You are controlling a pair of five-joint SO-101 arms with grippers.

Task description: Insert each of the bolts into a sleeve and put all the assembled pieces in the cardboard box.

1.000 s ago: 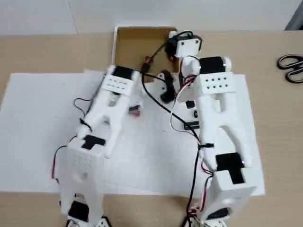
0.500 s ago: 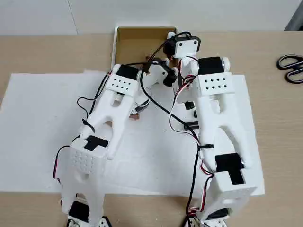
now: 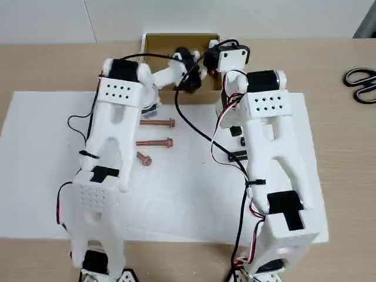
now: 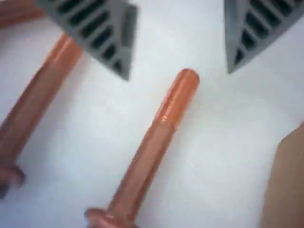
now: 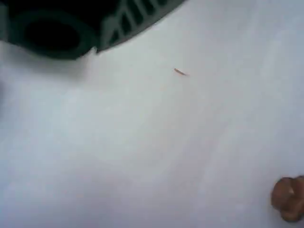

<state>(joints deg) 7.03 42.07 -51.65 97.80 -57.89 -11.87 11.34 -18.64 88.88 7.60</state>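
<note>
Your left pincer (image 4: pixel 176 71) hangs open at upper centre, either side of the tip of 1 bolt (image 4: pixel 159 142), probably to grab it. Whether your right pincer (image 5: pixel 102 28) is open or closed, I cannot tell.

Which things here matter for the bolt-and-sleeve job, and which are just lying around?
Job: far bolt, middle bolt, near bolt, cardboard box.
Lying about: scissors on the table's edge; white sheet under the work.

Setting: a robotics lab bench. A wooden tabletop (image 3: pixel 53 64) carries a white sheet (image 3: pixel 182 200) and two bare-wired arms (image 3: pixel 270 135). Scissors (image 3: pixel 361 84) lie at frame right.
</note>
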